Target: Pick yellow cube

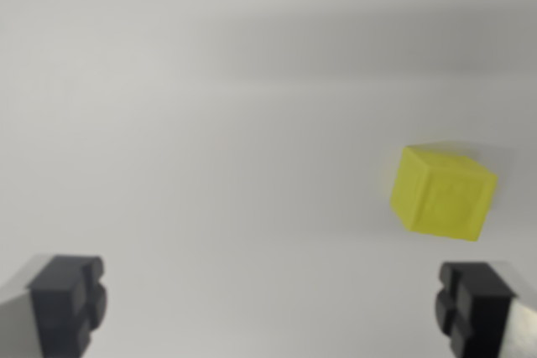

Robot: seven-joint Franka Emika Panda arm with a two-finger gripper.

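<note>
I can read no text, label or number anywhere; my view is too blurred for marks.

**Soft light, soft focus**

The wrist view is evenly and fairly brightly lit, with no glare. The pale surface [210, 232] reads as flat grey-white, and a broad, diffuse band of shadow crosses it near the view's top edge, darkest toward the wrist view's right. The whole frame is slightly blurred. The cube [443, 194] has smeared edges and a faint ghost above its top face. The fingertips [67, 301] at the bottom corners are dark and soft-edged.
</note>
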